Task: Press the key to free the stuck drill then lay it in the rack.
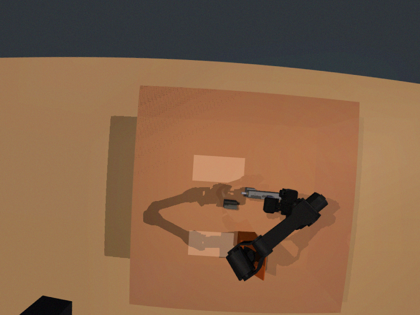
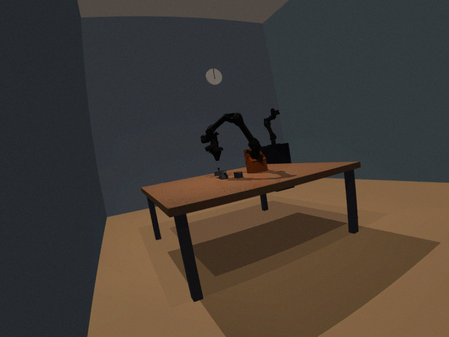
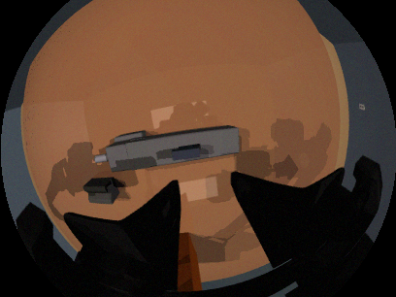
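The gripper (image 3: 206, 191) is hanging part-open and empty above the tabletop (image 1: 244, 129), its fingers spread apart. The drill (image 3: 170, 148), a small pale piece sticking out of the grey holder with the key in its top, is lying flat just beyond them, with a small dark block (image 3: 103, 189) near its tip; whether that block is the rack, I cannot tell. For a clean pull, the fingers should be straddling the drill's body across its width, dropping low before closing, then drawing straight along its length.
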